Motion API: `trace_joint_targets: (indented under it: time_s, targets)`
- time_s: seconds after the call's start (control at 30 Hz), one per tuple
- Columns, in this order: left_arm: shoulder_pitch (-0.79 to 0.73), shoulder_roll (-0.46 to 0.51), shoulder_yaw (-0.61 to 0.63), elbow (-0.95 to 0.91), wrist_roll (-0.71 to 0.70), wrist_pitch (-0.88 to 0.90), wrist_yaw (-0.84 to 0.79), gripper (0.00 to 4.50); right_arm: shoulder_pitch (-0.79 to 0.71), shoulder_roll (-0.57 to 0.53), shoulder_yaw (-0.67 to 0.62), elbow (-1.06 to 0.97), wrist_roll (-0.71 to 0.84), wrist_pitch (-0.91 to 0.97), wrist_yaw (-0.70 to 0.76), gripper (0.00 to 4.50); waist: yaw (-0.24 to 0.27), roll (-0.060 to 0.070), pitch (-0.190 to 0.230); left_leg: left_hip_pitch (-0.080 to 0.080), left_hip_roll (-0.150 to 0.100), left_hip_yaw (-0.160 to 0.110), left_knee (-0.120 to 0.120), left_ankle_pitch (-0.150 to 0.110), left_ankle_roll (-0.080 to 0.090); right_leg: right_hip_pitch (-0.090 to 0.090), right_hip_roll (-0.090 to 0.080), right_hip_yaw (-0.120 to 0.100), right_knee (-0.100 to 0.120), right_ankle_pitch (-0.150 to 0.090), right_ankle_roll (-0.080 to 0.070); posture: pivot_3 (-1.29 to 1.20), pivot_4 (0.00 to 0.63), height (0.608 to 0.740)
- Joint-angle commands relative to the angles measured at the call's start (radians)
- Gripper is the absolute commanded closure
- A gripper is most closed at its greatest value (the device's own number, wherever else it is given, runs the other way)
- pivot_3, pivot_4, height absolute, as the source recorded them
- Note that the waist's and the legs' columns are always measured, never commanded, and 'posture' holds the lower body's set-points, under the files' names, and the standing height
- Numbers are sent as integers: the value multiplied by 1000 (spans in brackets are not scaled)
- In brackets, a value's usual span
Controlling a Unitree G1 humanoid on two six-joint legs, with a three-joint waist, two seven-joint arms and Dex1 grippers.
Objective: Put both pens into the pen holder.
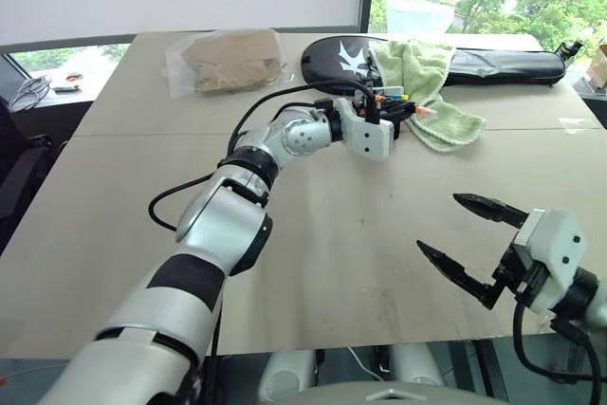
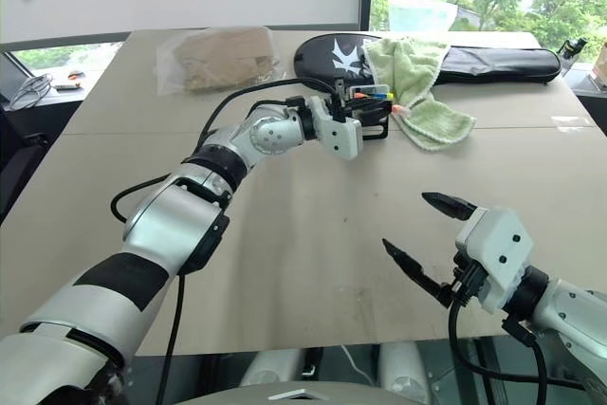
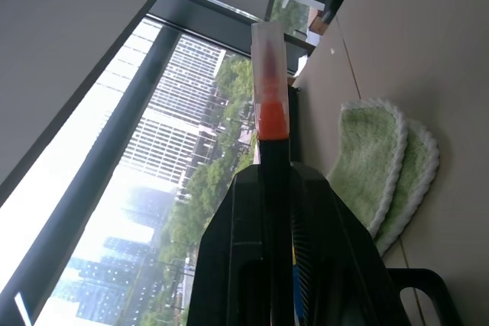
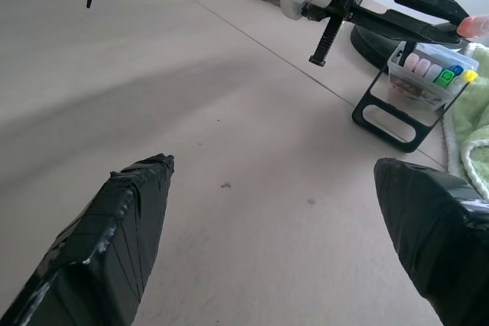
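My left gripper point(image 1: 406, 117) reaches across the table and is shut on the orange-capped pen point(image 3: 271, 112). The black barrel runs between its fingers point(image 3: 229, 265) and the orange tip point(image 4: 477, 26) sticks out past them. The gripper and pen hover right over the pen holder point(image 4: 428, 74), a black wire stand with a clear boxy top. Several coloured caps stand in that box, one of them blue point(image 4: 457, 70); I cannot tell whether it is the other pen. My right gripper point(image 1: 438, 223) is open and empty, low over the table's near right part, well short of the holder.
A green towel point(image 1: 422, 82) lies just behind and right of the holder, partly over a long black zipped case point(image 1: 503, 65). A plastic bag with something brown point(image 1: 228, 59) sits at the back left. The table's near edge point(image 1: 379, 340) runs just below my right gripper.
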Motion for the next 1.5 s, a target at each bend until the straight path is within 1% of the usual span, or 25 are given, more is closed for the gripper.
trace_joint_targets:
  time_s: [0.03,0.13,0.23,0.43,0.63,0.8,0.97,1.03,1.1,1.17,1.2,1.27,1.3,1.37,1.4,1.43,1.5]
  targets:
    - [-54,0,23,-2,-31,-76,33,4347,19,-13,-19,-36,4,-49,-22,0,0,0,0,0,0,0,0,0,0,0,0,0,0,0,0,0,150,740]
    - [-57,-8,30,12,-48,-84,14,4347,31,-21,-18,-36,5,-63,-31,0,0,0,0,0,0,0,0,0,0,0,0,0,0,0,0,0,150,740]
    - [-62,-24,24,33,-26,-19,32,4347,33,-30,-10,-36,6,-69,-46,0,0,0,0,0,0,0,0,0,0,0,0,0,0,0,0,0,150,740]
    - [-50,-45,15,66,-7,92,4,4347,60,-51,-15,-36,16,-94,-67,0,-1,0,0,0,-1,0,0,0,0,0,0,0,0,0,0,0,150,740]
    - [-42,-73,52,81,-43,191,-54,4347,109,-84,-6,-36,20,-150,-110,0,0,0,0,0,-1,0,0,0,0,1,0,0,0,0,0,0,150,740]
    - [-41,-88,73,81,-62,213,-95,4347,159,-121,1,-36,24,-208,-156,0,-1,0,0,0,-1,0,0,0,0,1,0,0,1,0,0,0,150,740]
    - [-55,-103,89,79,-74,233,-99,4347,200,-156,8,-36,26,-256,-197,0,0,0,0,0,-1,0,0,0,0,1,0,0,1,0,0,0,150,740]
    - [-58,-102,111,82,-95,260,-128,3582,207,-168,21,-36,23,-273,-216,0,0,0,0,1,-1,0,0,0,0,1,0,0,1,0,0,0,150,740]
    - [-56,-95,134,82,-117,273,-146,2990,214,-180,29,-36,24,-286,-232,0,-1,0,0,1,-1,0,0,0,0,1,0,0,1,0,0,0,150,740]
    - [-54,-87,143,78,-123,261,-148,2099,223,-189,32,-36,23,-297,-243,0,-1,0,0,1,-1,0,0,0,0,1,0,0,1,0,0,0,150,740]
    - [-51,-83,159,74,-144,240,-177,1533,228,-191,32,-36,21,-300,-247,0,-1,0,0,1,-1,0,0,0,0,1,0,0,1,0,0,0,150,740]
    - [-46,-77,196,66,-192,201,-239,738,231,-196,37,-36,19,-304,-254,0,-1,0,0,1,-1,0,0,0,0,1,0,0,1,0,0,0,150,740]
    - [-40,-81,247,59,-263,183,-326,217,227,-195,40,-36,16,-298,-256,0,-1,0,0,1,-1,0,0,0,0,1,0,0,0,0,0,0,150,740]
    - [-33,-89,324,47,-364,169,-447,217,214,-195,51,-36,8,-286,-262,0,-1,0,0,1,-1,0,0,0,0,1,0,0,0,0,0,0,150,740]
    - [-25,-100,386,30,-460,198,-567,217,193,-191,54,-36,7,-267,-268,0,-1,0,0,1,-1,0,1,0,0,1,0,0,0,0,0,0,150,740]
    - [-20,-108,427,18,-523,223,-649,217,178,-189,56,-36,6,-254,-272,0,-3,0,0,1,-1,0,1,0,0,1,0,0,0,0,0,0,150,740]
    - [-4,-114,500,-22,-635,315,-774,217,123,-169,54,-36,-7,-179,-299,0,-4,0,0,1,-1,0,1,0,0,2,0,0,0,0,0,0,150,740]
